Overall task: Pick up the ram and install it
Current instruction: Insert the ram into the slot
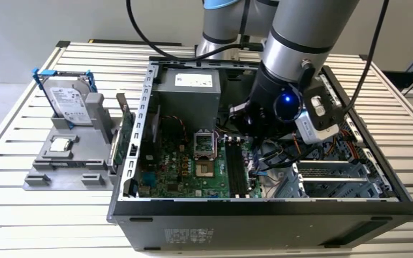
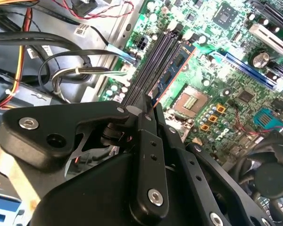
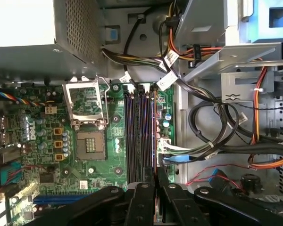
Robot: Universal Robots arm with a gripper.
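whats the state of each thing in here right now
gripper: shut on the ram's end
ram: upright in the gripper
processor socket: cover raised, empty
hard drive: standing in the holder
processor chip: lying flat on the holder

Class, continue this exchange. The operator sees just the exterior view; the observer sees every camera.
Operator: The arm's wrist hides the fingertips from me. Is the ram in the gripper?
Observer: Yes. In both wrist views the gripper is shut on one end of the ram.
Operator: Where is it relative to the board?
Observer: In the first wrist view it runs along the memory slots, on their side nearest the black cables.
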